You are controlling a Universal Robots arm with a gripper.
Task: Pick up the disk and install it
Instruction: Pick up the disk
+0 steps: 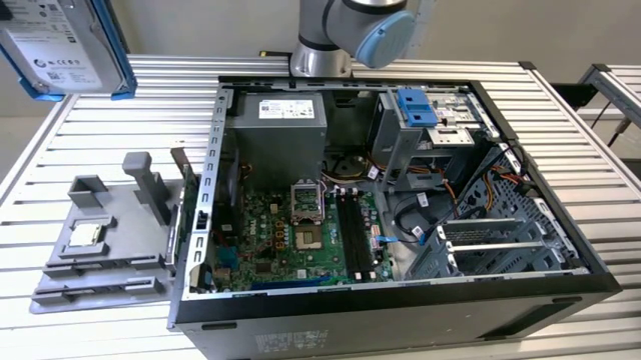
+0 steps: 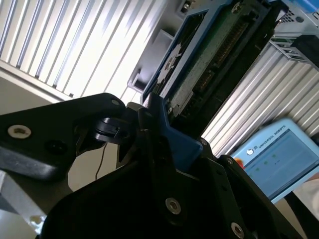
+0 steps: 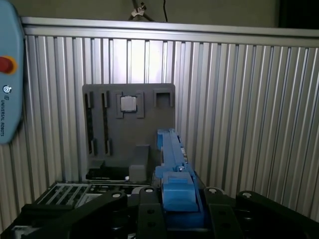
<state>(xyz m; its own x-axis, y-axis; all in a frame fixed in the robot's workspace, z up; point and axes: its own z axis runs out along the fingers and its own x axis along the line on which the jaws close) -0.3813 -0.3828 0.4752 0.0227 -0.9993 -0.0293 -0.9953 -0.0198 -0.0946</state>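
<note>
Black jaws sit closest to both wrist cameras and are clenched on the disk [image 3: 171,149], gripping one end of its blue carrier. In the first wrist view the disk stands edge-on between them. In the second wrist view its underside shows: a green circuit board inside the blue frame.

In the exterior view the disk [image 1: 55,45] hangs in the air at the upper corner on the exterior view's left. Its white label faces the camera. It is clear of the desk [image 1: 100,112] and well apart from the case [image 1: 401,315].

Beyond the disk, in the first wrist view, a grey fixture [image 3: 129,129] lies flat on the slatted desk. A small square chip [image 3: 128,103] is seated in one of its recesses. The exterior view places this fixture just beside the case, on the exterior view's left.

The case lies open side up. Inside are a green motherboard [image 1: 290,232], a grey power supply [image 1: 281,135] at the far end, and a blue bracket [image 1: 413,109] in the drive cage toward the exterior view's right.

The arm [image 1: 350,30] rises behind the case. A light-blue pendant [image 2: 279,159] with a lit screen appears in the second wrist view, past the desk.
</note>
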